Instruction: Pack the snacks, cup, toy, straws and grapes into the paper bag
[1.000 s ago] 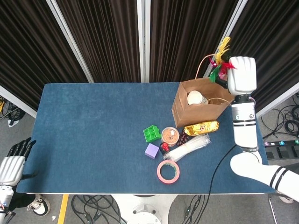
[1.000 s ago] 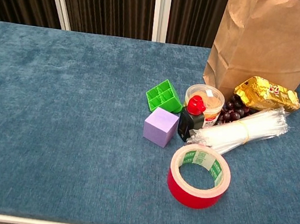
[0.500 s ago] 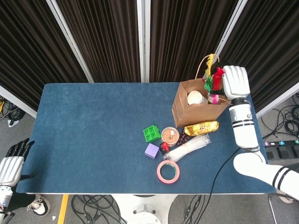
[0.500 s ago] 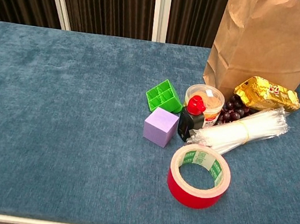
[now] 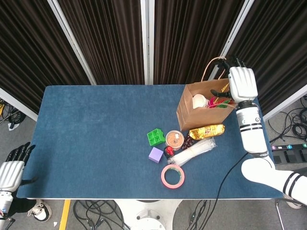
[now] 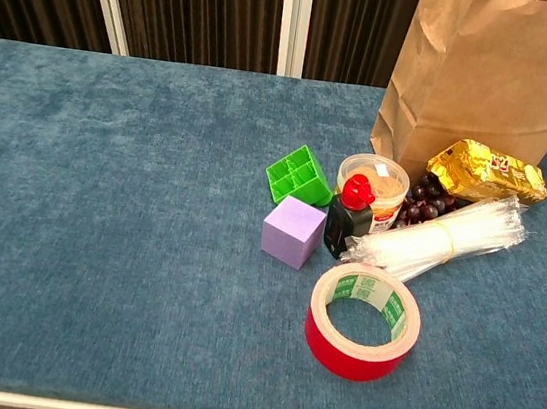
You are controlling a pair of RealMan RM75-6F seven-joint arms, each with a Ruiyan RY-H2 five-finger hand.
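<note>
The upright brown paper bag (image 5: 204, 106) is the landmark here. A second ago the right hand (image 5: 241, 84) hung above the bag's far corner with the bright feathered toy (image 5: 220, 101) held well clear of the rim; half a second ago the toy was at the rim; now its red, green and yellow feathers lie down inside the bag's mouth, next to the white cup (image 5: 199, 100) already in there. The hand has sunk with it to just over the bag's right rim, back of the hand to the camera, and the fingers have opened and let go of the toy. Judging from this, cup and toy count as packed, or nearly so.

Outside the bag, all touching or just in front of its base: the crinkled gold foil snack packet (image 6: 487, 170), the dark grapes (image 6: 425, 202), the clear-wrapped bundle of straws (image 6: 440, 242) and the round tub with a tan lid (image 6: 373, 180). These are yet to go in. Further forward of the bag sit a small dark bottle with a red cap (image 6: 351, 217), a green plastic grid block (image 6: 299, 175), a lilac cube (image 6: 293, 231) and a red roll of tape (image 6: 363, 320).

The left hand (image 5: 10, 170) hangs far from the bag, off the table's near-left corner, fingers apart, holding nothing
</note>
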